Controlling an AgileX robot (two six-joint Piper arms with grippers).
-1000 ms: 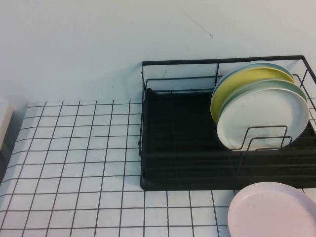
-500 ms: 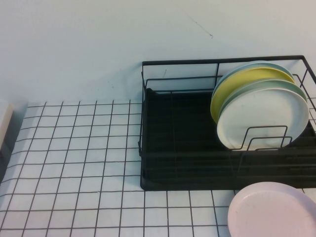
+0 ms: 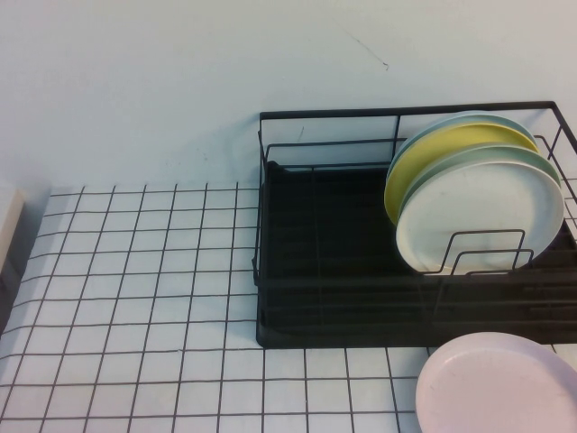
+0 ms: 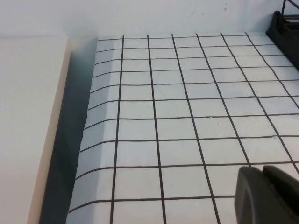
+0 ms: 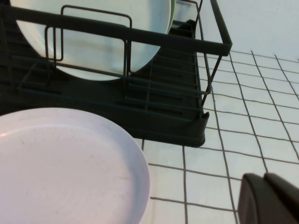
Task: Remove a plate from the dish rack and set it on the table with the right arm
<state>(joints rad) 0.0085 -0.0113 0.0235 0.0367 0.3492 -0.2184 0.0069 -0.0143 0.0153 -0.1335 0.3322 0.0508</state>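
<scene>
The pale pink plate point(image 3: 496, 383) lies flat on the gridded white table point(image 3: 135, 271), just in front of the black wire dish rack point(image 3: 325, 271) at the near right; it also shows in the right wrist view point(image 5: 65, 168). The rack point(image 5: 154, 107) holds a mint-white plate point(image 3: 478, 216), a yellow plate point(image 3: 433, 153) and others upright. My right gripper point(image 5: 264, 177) is shut and empty, low over the table beside the pink plate, out of the high view. My left gripper point(image 4: 263, 170) is shut and empty over the table's left part.
A cream slab point(image 4: 28, 121) lies off the table's left edge, with a dark gap between them. A pale wall point(image 3: 180, 81) stands behind the table and rack. The rack's corner point(image 4: 285, 28) shows far across the table in the left wrist view.
</scene>
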